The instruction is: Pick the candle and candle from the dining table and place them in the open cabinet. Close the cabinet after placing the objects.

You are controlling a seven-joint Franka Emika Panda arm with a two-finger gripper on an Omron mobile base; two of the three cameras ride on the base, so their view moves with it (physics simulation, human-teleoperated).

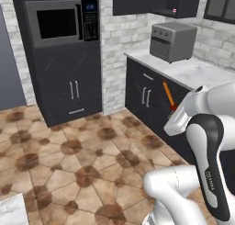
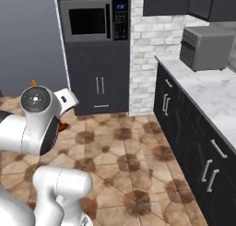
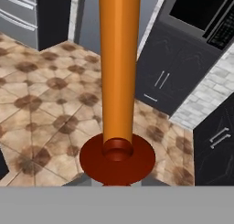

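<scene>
1 orange candle (image 3: 118,67) on red-brown holder, tool (image 1: 173,110) clamped tight on it, above tiled floor (image 1: 82,160)

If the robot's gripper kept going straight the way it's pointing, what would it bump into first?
Probably the tall dark unit holding the microwave. The gripper, shut on the orange candle, points along the candle over the tiled floor. Depth is unclear; nothing nearer shows.

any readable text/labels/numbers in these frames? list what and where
Nothing legible in any view.
Small light lettering on the white robot arm's black side panel: too blurred to read.
Blue display on the built-in grey microwave: lit, no digits resolvable.
Microwave keypad: buttons too small to read.
Grey toaster oven: no visible markings.
</scene>
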